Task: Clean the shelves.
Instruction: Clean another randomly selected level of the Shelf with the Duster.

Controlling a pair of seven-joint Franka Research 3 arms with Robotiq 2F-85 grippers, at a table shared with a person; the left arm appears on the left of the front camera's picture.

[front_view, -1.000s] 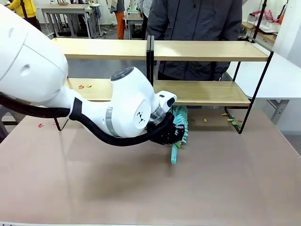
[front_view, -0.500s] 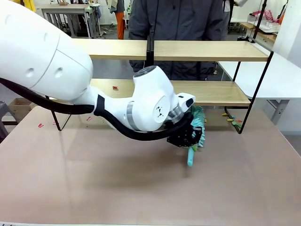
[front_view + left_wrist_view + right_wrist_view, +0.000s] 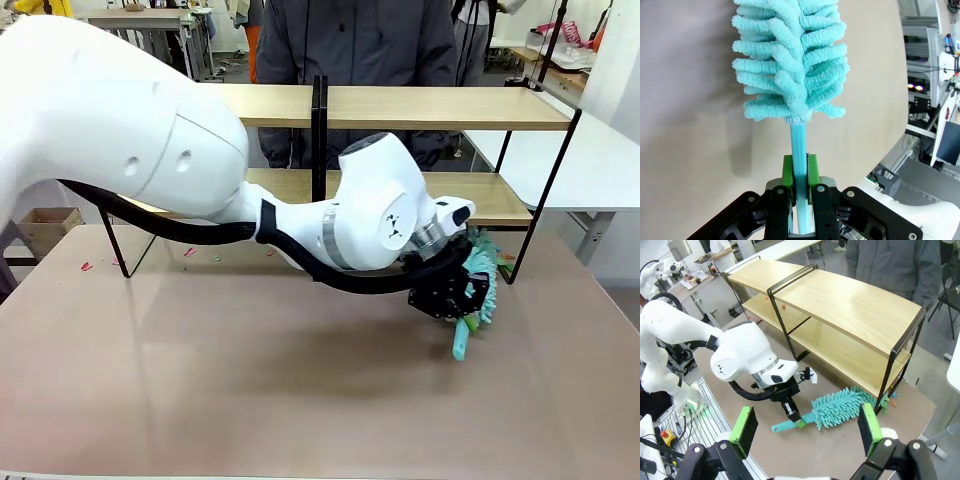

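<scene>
1. Left arm reaches in from the left and across the middle, low over the brown table (image 3: pixel 250 390).
2. Left gripper (image 3: pixel 455 295) sits just above the tabletop, in front of the right half of the shelves (image 3: pixel 440 108).
3. Its green pads (image 3: pixel 788 172) are closed tight on the thin teal handle of a duster (image 3: pixel 790 60). The handle runs straight up between them, with the fluffy head beyond the fingertips.
4. From the front, the duster (image 3: pixel 478 268) lies low. The head points toward the lower board's right end, and the handle's end pokes out toward the near side.
5. The right wrist camera shows the duster (image 3: pixel 842 407) nearly flat on the table, head close to the rack's front right leg. Whether it touches the leg I cannot tell.
6. The shelves (image 3: pixel 850 305) stand on the far part of the table, between robot and person. They have two long light-wood boards, a thin black frame and a black divider at the centre.
7. Small coloured scraps (image 3: pixel 497 258) lie on the table by that right leg, and one more scrap (image 3: pixel 87 266) lies far left.
8. Right gripper (image 3: pixel 807 426) hangs high over the near side with its fingers spread wide and nothing between them.
9. A person (image 3: pixel 370 40) in a dark jacket stands behind the shelves.
</scene>
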